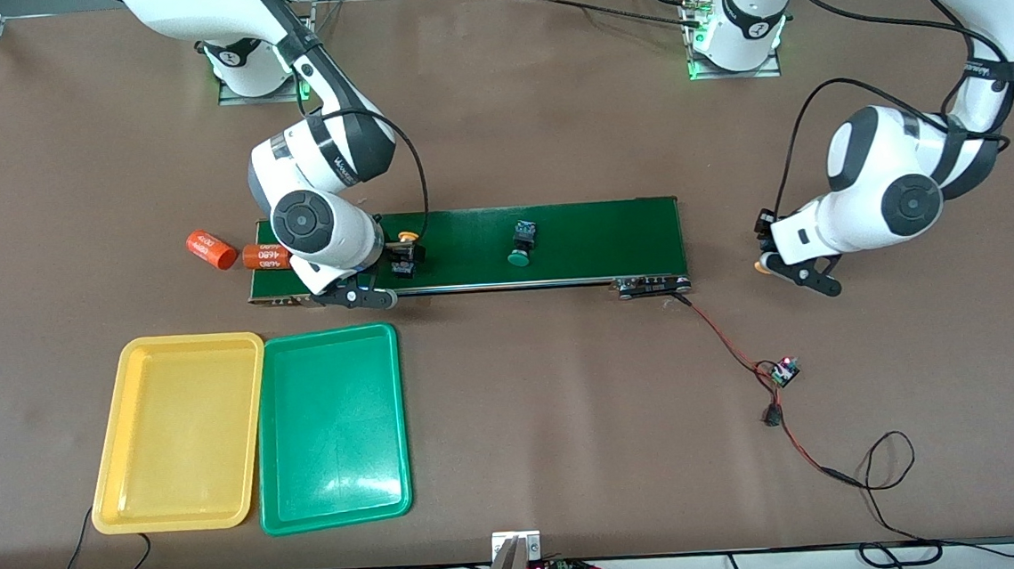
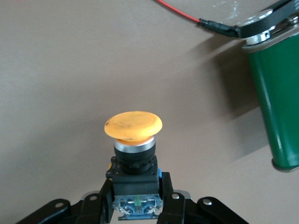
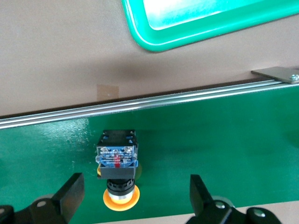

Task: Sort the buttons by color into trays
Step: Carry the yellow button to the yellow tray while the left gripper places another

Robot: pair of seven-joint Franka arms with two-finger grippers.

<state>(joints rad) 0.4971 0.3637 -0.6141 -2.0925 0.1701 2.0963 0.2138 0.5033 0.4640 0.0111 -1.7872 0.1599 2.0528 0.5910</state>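
Note:
My left gripper (image 1: 778, 263) is shut on a yellow-capped button (image 2: 133, 125) and holds it over the bare table off the conveyor's end toward the left arm's end; its fingers (image 2: 167, 189) clamp the black body. My right gripper (image 3: 135, 189) is open over the belt, with a second yellow-capped button (image 3: 117, 161) lying between its fingers; that button also shows in the front view (image 1: 405, 256). A green-capped button (image 1: 522, 246) lies mid-belt. The yellow tray (image 1: 178, 432) and the green tray (image 1: 329, 426) lie side by side, both bare, nearer the front camera. A second green button is out of view.
The dark-green conveyor belt (image 1: 593, 234) runs across the table's middle. Two orange cylinders (image 1: 212, 249) (image 1: 266, 257) lie at its end toward the right arm. A red-black cable with a small board (image 1: 783, 372) trails from the conveyor's other end.

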